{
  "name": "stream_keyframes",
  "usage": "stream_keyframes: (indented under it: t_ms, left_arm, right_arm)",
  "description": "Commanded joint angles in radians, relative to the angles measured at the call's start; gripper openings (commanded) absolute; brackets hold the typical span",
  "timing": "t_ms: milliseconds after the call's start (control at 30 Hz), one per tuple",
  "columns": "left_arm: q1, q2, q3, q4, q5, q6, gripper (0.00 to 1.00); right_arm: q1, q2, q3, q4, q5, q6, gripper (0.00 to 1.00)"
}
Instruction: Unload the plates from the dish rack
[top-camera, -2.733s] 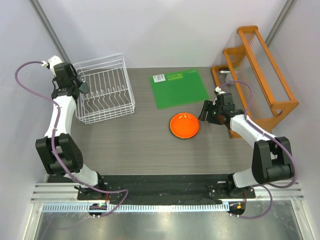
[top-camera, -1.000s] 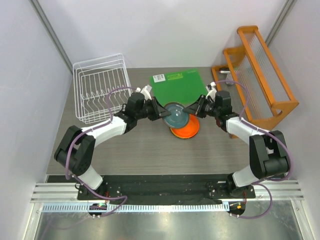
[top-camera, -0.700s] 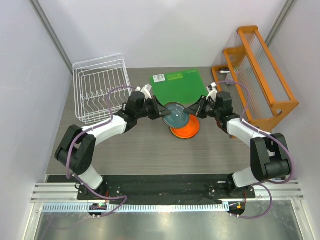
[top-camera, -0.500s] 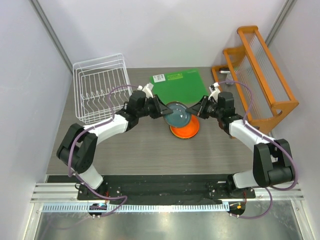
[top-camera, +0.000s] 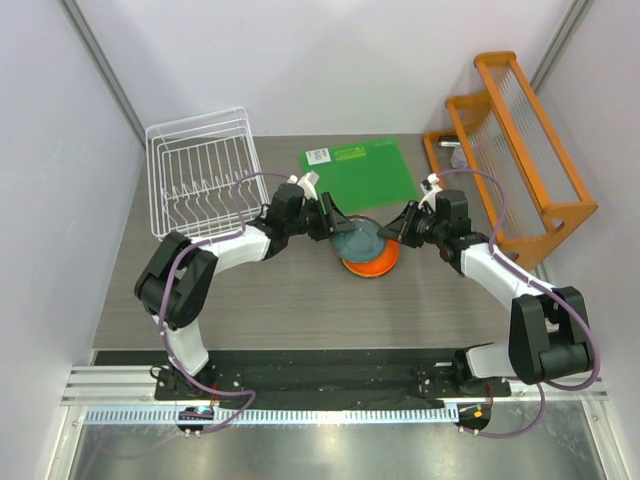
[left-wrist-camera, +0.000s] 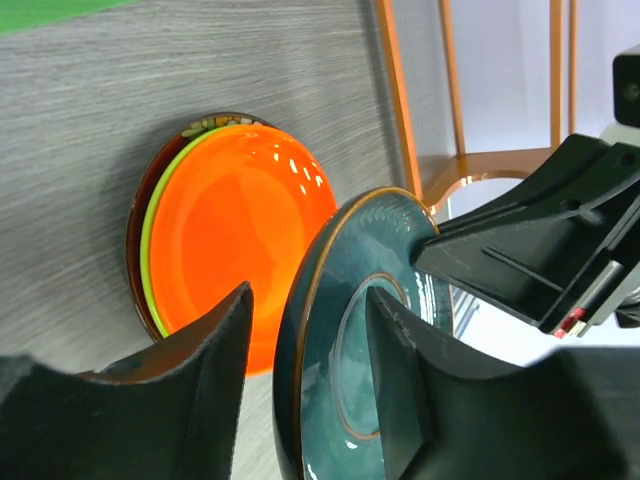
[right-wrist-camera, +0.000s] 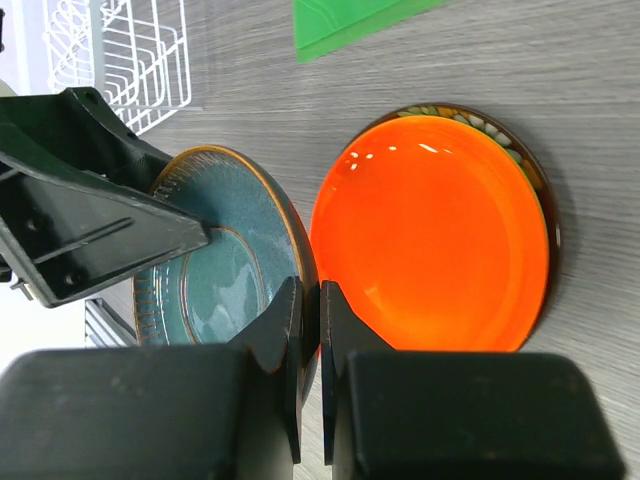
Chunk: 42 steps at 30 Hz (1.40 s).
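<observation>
Dark grey-blue glazed ceramic plate tilted, held just above orange round plate topping stack on grey wood-grain worktop. Right end effector pinched tight on rim; left end effector parted, loosely straddling opposite rim. Likely stiff, slick, breakable: grip rim squarely.

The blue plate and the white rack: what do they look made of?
The blue plate looks like glazed ceramic: glossy, with a brown rim and highlights. The dish rack looks like coated metal wire: thin white rods; the coating could be paint or plastic.
</observation>
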Motion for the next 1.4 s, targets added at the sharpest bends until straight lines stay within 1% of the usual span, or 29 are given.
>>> stream_keyframes:
  t_ms: [0, 33, 100, 133, 167, 200, 233, 267, 300, 333, 367, 400, 433, 467, 567, 600, 633, 833, 900, 1000, 1133, 1167, 1233, 1267, 1300, 1333, 1367]
  left_arm:
    - [-0.002, 0.011, 0.047, 0.037, 0.015, 0.019, 0.55]
    - [-0.002, 0.009, 0.035, 0.047, 0.005, 0.019, 0.64]
    - [-0.002, 0.002, 0.032, 0.037, -0.024, 0.039, 0.71]
    - [-0.002, -0.008, 0.036, 0.005, -0.039, 0.050, 0.76]
    - [-0.002, -0.015, 0.039, -0.012, -0.050, 0.088, 0.77]
    - [-0.002, -0.026, 0.043, -0.032, -0.089, 0.108, 0.77]
    - [-0.002, -0.035, 0.047, -0.092, -0.119, 0.133, 0.79]
    - [-0.002, -0.063, 0.050, -0.118, -0.154, 0.153, 0.79]
    - [-0.002, -0.076, 0.052, -0.143, -0.224, 0.200, 0.79]
    - [-0.002, -0.093, 0.053, -0.211, -0.269, 0.223, 0.80]
    - [-0.002, -0.131, 0.050, -0.232, -0.304, 0.243, 0.80]
    - [-0.002, -0.153, 0.047, -0.248, -0.377, 0.290, 0.80]
    - [-0.003, -0.179, 0.044, -0.291, -0.422, 0.311, 0.80]
    - [-0.005, -0.231, 0.030, -0.299, -0.450, 0.332, 0.80]
    - [-0.005, -0.316, 0.009, -0.360, -0.559, 0.400, 0.81]
    - [-0.005, -0.371, 0.000, -0.389, -0.579, 0.426, 0.81]
    - [-0.005, -0.394, -0.003, -0.403, -0.620, 0.435, 0.81]
    - [-0.005, -0.581, -0.075, -0.451, -0.761, 0.463, 0.83]
    - [-0.005, -0.635, -0.103, -0.447, -0.785, 0.470, 0.87]
    - [-0.005, -0.681, -0.120, -0.468, -0.835, 0.483, 0.89]
    - [-0.005, -0.721, -0.151, -0.470, -0.895, 0.490, 0.94]
    - [-0.005, -0.725, -0.154, -0.471, -0.909, 0.490, 0.95]
    - [-0.005, -0.729, -0.161, -0.477, -0.923, 0.489, 0.98]
    - [-0.005, -0.727, -0.160, -0.483, -0.930, 0.487, 1.00]
    - [-0.005, -0.726, -0.160, -0.488, -0.944, 0.487, 1.00]
    - [-0.005, -0.722, -0.157, -0.494, -0.950, 0.487, 0.99]
    - [-0.005, -0.721, -0.157, -0.500, -0.955, 0.486, 0.99]
  right_arm:
    - [-0.012, -0.041, 0.014, 0.040, -0.004, -0.005, 0.01]
    - [-0.015, -0.041, 0.014, 0.035, -0.001, -0.005, 0.01]
    - [-0.023, -0.043, 0.018, 0.028, 0.007, -0.015, 0.01]
    - [-0.027, -0.041, 0.021, 0.025, 0.012, -0.018, 0.01]
    - [-0.030, -0.041, 0.024, 0.022, 0.018, -0.027, 0.01]
    - [-0.030, -0.040, 0.025, 0.009, 0.024, -0.033, 0.01]
    - [-0.035, -0.038, 0.027, 0.006, 0.030, -0.036, 0.01]
    - [-0.036, -0.037, 0.028, 0.003, 0.033, -0.041, 0.01]
    - [-0.039, -0.032, 0.028, -0.001, 0.039, -0.048, 0.01]
    - [-0.041, -0.028, 0.025, -0.002, 0.044, -0.051, 0.01]
    - [-0.046, -0.025, 0.025, -0.003, 0.049, -0.055, 0.01]
    - [-0.046, -0.014, 0.025, -0.003, 0.055, -0.062, 0.01]
    - [-0.047, -0.006, 0.024, -0.003, 0.062, -0.065, 0.01]
    - [-0.049, 0.000, 0.024, -0.002, 0.067, -0.070, 0.01]
    - [-0.050, 0.040, 0.036, -0.003, 0.076, -0.087, 0.01]
    - [-0.050, 0.051, 0.039, -0.003, 0.085, -0.094, 0.01]
    - [-0.050, 0.069, 0.042, -0.003, 0.093, -0.096, 0.01]
    - [-0.050, 0.139, 0.068, 0.005, 0.113, -0.128, 0.01]
    - [-0.050, 0.155, 0.074, 0.014, 0.116, -0.130, 0.01]
    - [-0.050, 0.176, 0.080, 0.017, 0.124, -0.140, 0.01]
    - [-0.050, 0.192, 0.079, 0.025, 0.121, -0.140, 0.02]
    - [-0.050, 0.198, 0.079, 0.025, 0.118, -0.137, 0.05]
    - [-0.050, 0.204, 0.082, 0.025, 0.104, -0.142, 0.22]
    - [-0.050, 0.206, 0.082, 0.022, 0.099, -0.142, 0.27]
    - [-0.049, 0.203, 0.079, 0.021, 0.099, -0.145, 0.34]
    - [-0.049, 0.200, 0.077, 0.021, 0.101, -0.147, 0.46]
    - [-0.049, 0.186, 0.076, 0.017, 0.113, -0.151, 0.49]
